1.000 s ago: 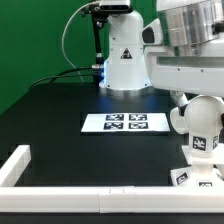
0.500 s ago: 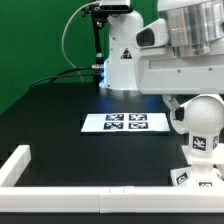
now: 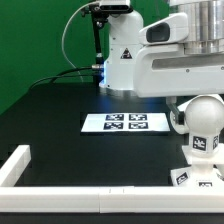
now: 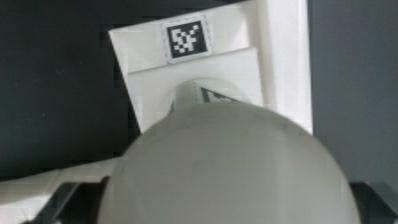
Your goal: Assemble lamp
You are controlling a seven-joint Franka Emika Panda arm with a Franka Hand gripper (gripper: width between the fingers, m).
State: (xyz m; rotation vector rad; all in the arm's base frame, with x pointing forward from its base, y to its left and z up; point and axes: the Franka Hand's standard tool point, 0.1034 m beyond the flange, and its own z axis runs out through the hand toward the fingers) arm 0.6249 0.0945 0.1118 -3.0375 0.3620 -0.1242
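Green backdrop [image 3: 30, 40] at the back, black tabletop [image 3: 60, 115] up front, so the white stuff pops nicely on my feed. Marker board [image 3: 125, 123] lies flat mid-tabletop, in front of the arm's white pedestal [image 3: 125, 55]. The border rail [image 3: 18, 165] runs along the near edge and turns a corner at the exterior view's left.

The lamp bits are bunched at the exterior view's right. A rounded lamp part [image 3: 205, 118] stands upright there with a square tag on its front, right under the big arm links [image 3: 185, 60] that fill the upper corner. Just below it, close to the near rail, sits a second tagged piece, the base block [image 3: 186, 178]. The frame edge cuts it off, so I only get a sliver.

The wrist view is mostly one pale dome [image 4: 222, 165], blurry and filling the foreground. As far as I can tell it's that same rounded part. Past it there's a white block face with a tag, which looks like the base block [image 4: 178, 65], lying right beside the rail [image 4: 285, 50] with black tabletop on its other side.

As for the pincer [image 4: 217, 205], two dark fingers [image 4: 61, 204] peek out on either side of the dome, so it straddles that part. I can't tell from either feed whether they're pressing on it or standing just off it. The exterior view shows a finger of the pincer at the dome's left.
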